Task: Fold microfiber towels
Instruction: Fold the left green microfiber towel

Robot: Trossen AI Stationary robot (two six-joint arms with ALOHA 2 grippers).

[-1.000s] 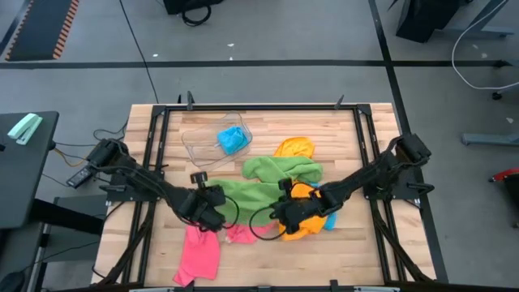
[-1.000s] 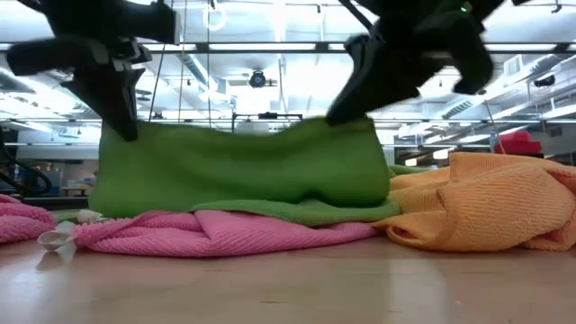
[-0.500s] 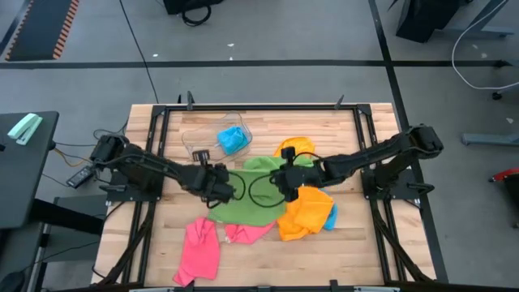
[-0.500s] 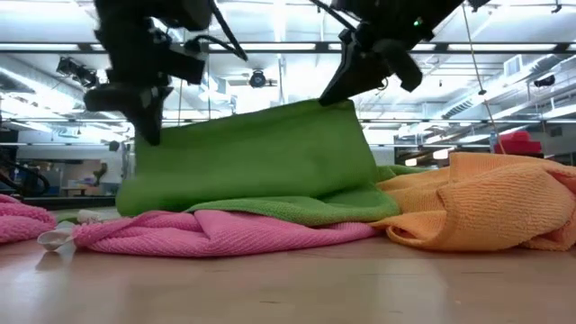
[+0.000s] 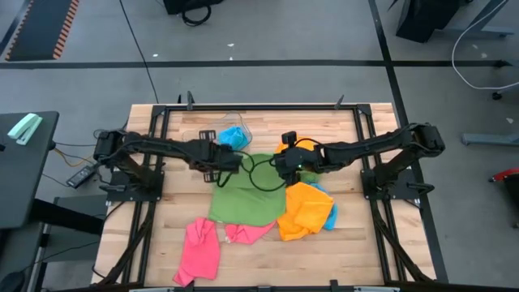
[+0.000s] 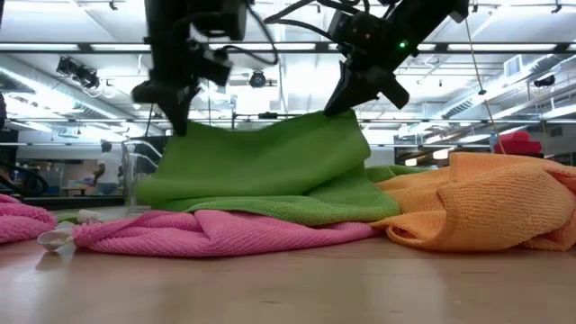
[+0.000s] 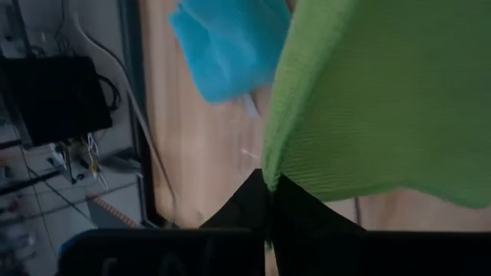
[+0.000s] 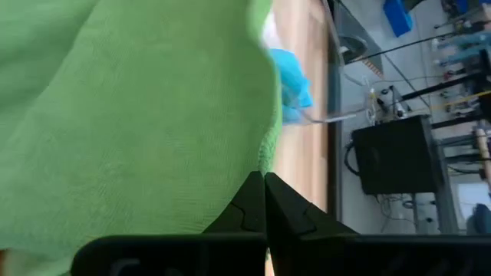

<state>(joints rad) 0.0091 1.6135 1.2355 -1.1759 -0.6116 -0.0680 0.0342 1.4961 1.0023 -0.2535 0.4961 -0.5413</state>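
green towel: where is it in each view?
High: green towel at table centre, far edge held by both grippers.
Low: centre, draped over pink.
Left wrist: fills the right side.
Right wrist: fills the left side.
Shared landmark: blue towel beyond it; hidden in low.

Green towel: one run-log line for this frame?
left gripper: shut on green towel corner | right gripper: shut on other corner | towel: far edge lifted, near edge on table

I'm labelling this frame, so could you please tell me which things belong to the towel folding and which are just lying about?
Job:
green towel, pinched by left tool and right tool
pink towel
orange towel
blue towel

Lying about:
clear tub
table
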